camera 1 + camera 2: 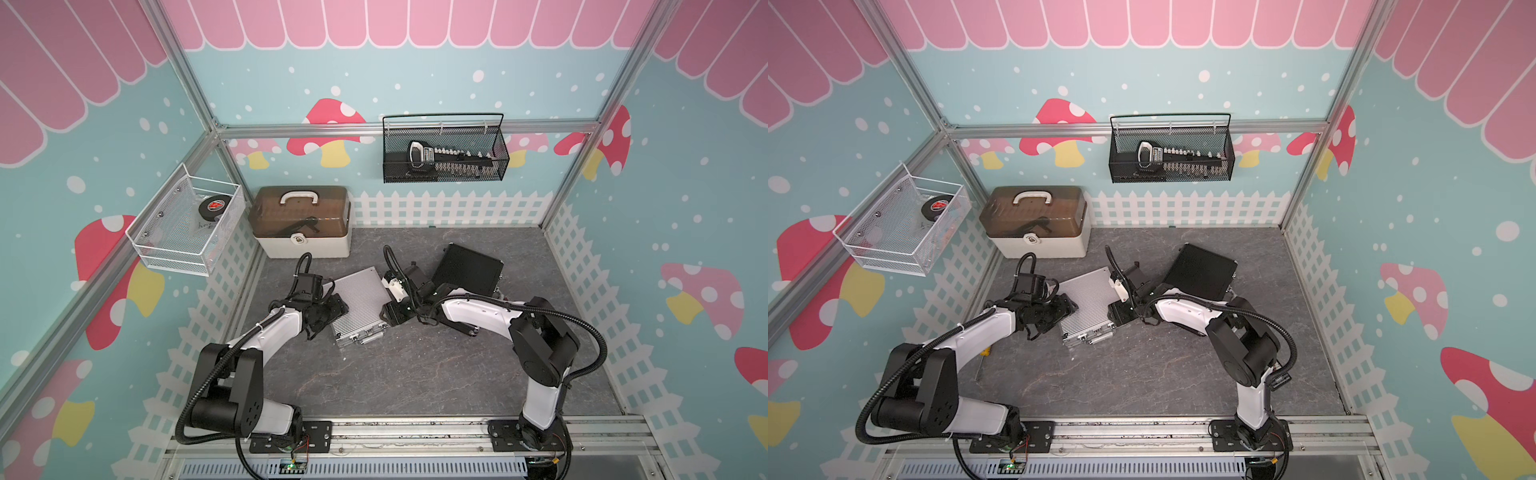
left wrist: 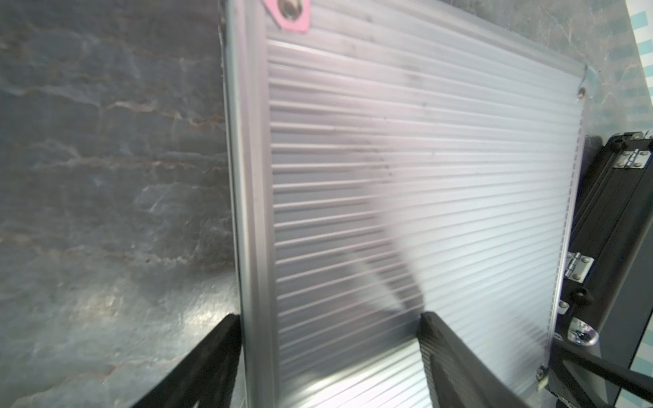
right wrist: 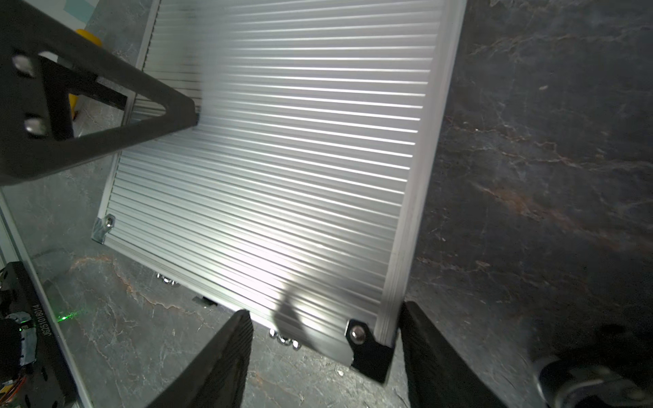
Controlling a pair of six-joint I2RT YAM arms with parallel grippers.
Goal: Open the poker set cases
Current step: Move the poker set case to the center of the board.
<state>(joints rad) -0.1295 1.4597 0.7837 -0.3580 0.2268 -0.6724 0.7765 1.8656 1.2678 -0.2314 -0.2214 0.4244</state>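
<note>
Centrally on the grey tabletop [image 1: 415,374] lies the smaller silver case [image 1: 359,303], flat and shut, its front edge [image 1: 360,336] with latches and handle turned toward the arms' bases. The larger black case [image 1: 467,270], likewise shut, lies just behind it and to the right, partly hidden by the right arm. Left hand [image 1: 332,309]: fingers apart and clamped on nothing, astride the silver case's left side rail, one finger [image 2: 198,364] outside over the tabletop, its partner above the ribbed lid. Right hand [image 1: 390,314]: fingers likewise apart and empty, astride the near right corner with its black cap [image 3: 369,348]; whether one finger [image 3: 441,364] touches the side rail or stands just beside it cannot be told. Neither hand is on a latch, so the step in hand appears to be steadying or turning the case before the latches are worked. Probable failures: an upward pull on the lid while the latches hold would raise or tip the whole case. A sideways push from one hand alone would send the light case skidding over the smooth tabletop, possibly into the black case or toward the beige box [image 1: 301,224]. A finger bearing on the ribbed metal could slip off, and the two hands, close together over one small case, could foul each other.
</note>
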